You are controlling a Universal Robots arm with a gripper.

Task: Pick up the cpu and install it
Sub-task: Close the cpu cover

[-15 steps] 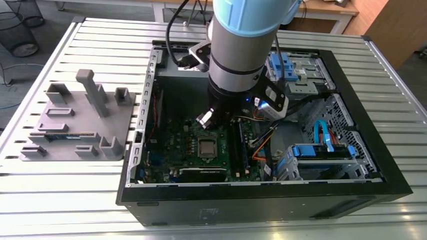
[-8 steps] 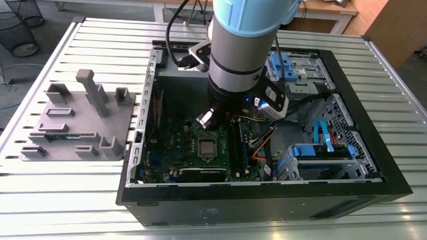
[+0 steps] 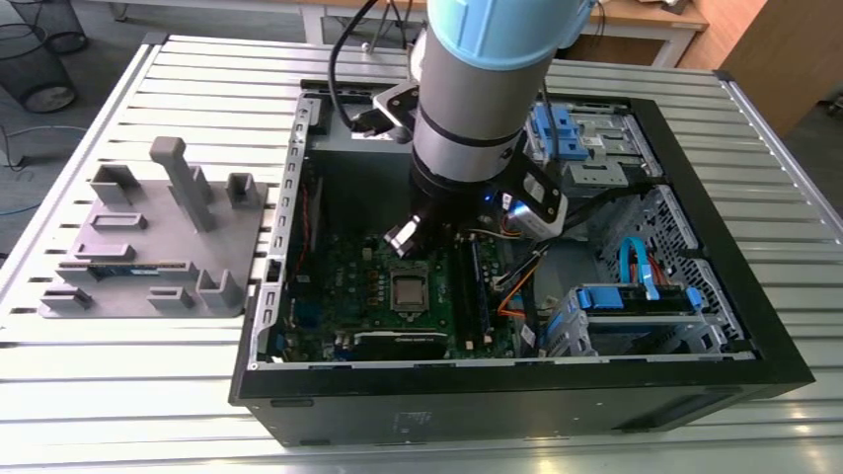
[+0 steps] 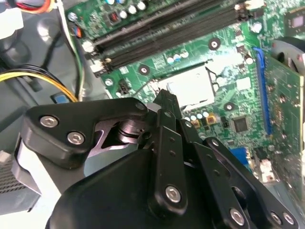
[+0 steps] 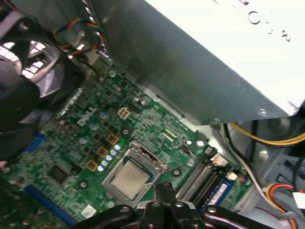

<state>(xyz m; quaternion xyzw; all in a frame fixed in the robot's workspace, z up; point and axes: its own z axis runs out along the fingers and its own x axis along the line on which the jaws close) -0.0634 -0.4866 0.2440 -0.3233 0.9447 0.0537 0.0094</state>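
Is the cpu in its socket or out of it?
In: the cpu lies flat inside its socket on the motherboard, not in the claw.

The arm carried a pale blue joint cover above a silver-grey cylindrical section, which ended in a black wrist collar. A black cable ran alongside the upper section. In the second wrist view, the gripper was black throughout: flat linkage bars pinned to a rounded housing, each joint fastened with bright silver screws. In the first wrist view, its fingers appeared as two narrow black blades with squared tips, flanked by curved black link arms — these also carried silver fasteners.
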